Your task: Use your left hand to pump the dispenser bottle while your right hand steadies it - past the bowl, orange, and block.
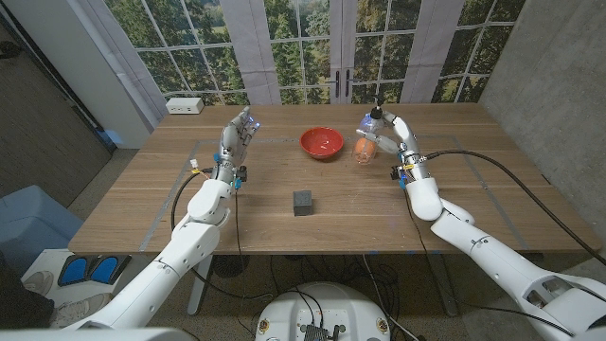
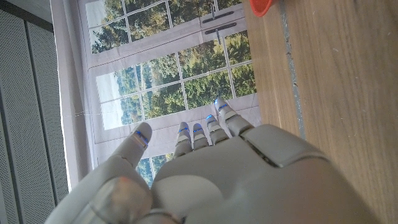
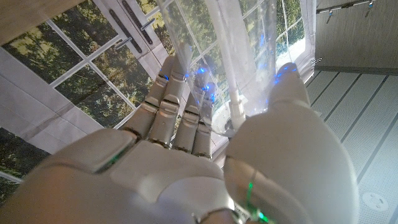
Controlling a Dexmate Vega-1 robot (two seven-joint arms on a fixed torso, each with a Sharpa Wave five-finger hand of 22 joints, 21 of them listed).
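The clear dispenser bottle (image 1: pixel 373 126) with a dark pump top stands at the far right of the table. My right hand (image 1: pixel 396 135) grips it; in the right wrist view the fingers (image 3: pixel 177 106) and thumb wrap the transparent bottle (image 3: pixel 239 68). An orange (image 1: pixel 364 152) sits right behind the bottle. The red bowl (image 1: pixel 322 143) lies at the far middle, and its rim (image 2: pixel 262 6) shows in the left wrist view. The dark block (image 1: pixel 303 202) sits nearer, at the centre. My left hand (image 1: pixel 238 134) is raised at the far left, fingers (image 2: pixel 205 127) apart, holding nothing.
A white box (image 1: pixel 185 106) sits at the table's (image 1: pixel 473 199) far left corner. Cables run from both wrists across the table toward its front edge and right side. Windows and curtains stand behind the far edge.
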